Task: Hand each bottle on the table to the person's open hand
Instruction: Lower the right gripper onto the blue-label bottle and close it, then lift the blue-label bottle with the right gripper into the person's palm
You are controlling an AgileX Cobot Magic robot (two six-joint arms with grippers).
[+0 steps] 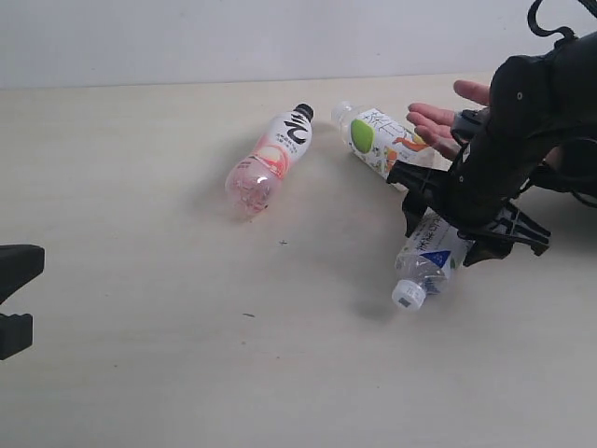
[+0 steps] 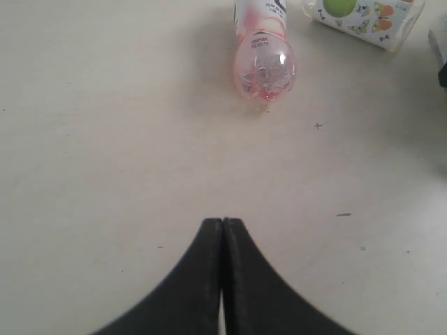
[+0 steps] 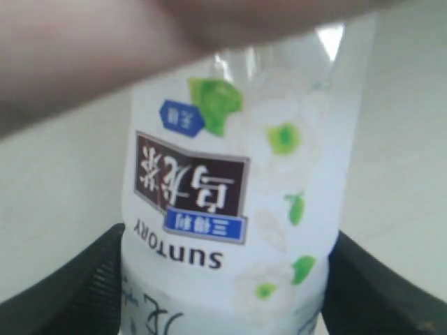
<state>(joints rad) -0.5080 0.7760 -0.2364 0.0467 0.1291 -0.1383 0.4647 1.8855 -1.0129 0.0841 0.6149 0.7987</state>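
My right gripper (image 1: 440, 245) is shut on the blue-and-white bottle (image 1: 424, 271), whose white cap (image 1: 408, 294) points away from the person's open hand (image 1: 438, 121). In the right wrist view the black fingers (image 3: 70, 286) press both sides of that bottle (image 3: 230, 181), and the blurred hand (image 3: 105, 56) crosses the top of the view, covering part of it. The pink bottle (image 1: 270, 159) with a black cap and the green-and-orange bottle (image 1: 381, 140) lie on the table (image 1: 140, 233). My left gripper (image 2: 223, 222) is shut and holds nothing, well short of the pink bottle (image 2: 264, 66).
The black body of the right arm (image 1: 532, 103) hangs over the table's right side and partly covers the person's hand. Dark parts of the left arm (image 1: 17, 266) show at the left edge. A pale wall (image 1: 233, 37) backs the table.
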